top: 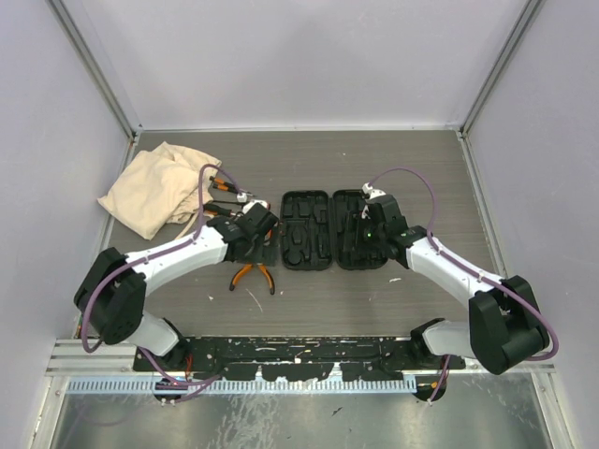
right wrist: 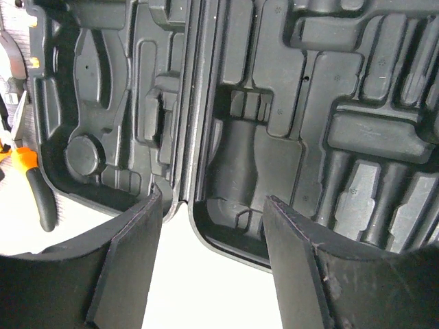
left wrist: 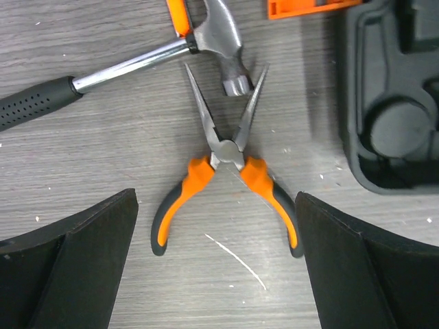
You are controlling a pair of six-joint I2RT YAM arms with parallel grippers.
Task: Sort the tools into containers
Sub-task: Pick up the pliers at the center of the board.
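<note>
Left gripper (left wrist: 216, 274) jaws wide apart over pliers (left wrist: 226, 147) | hammer (left wrist: 219, 41) at 12 o'clock, case (left wrist: 391, 103) at 3 | right gripper (right wrist: 212, 267) apart over case

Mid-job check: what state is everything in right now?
Pliers: flat on the table, tips spread.
Hammer: lying flat on the table.
Tool case: open flat, visible slots empty.
Left claw: open over the pliers, not gripping.
Right claw: open above the case, empty.
Cloth: crumpled, far left.

Matt plastic case (top: 307, 231), polished steel hammer head (left wrist: 223, 41), wood-grain table (top: 374, 159)
</note>
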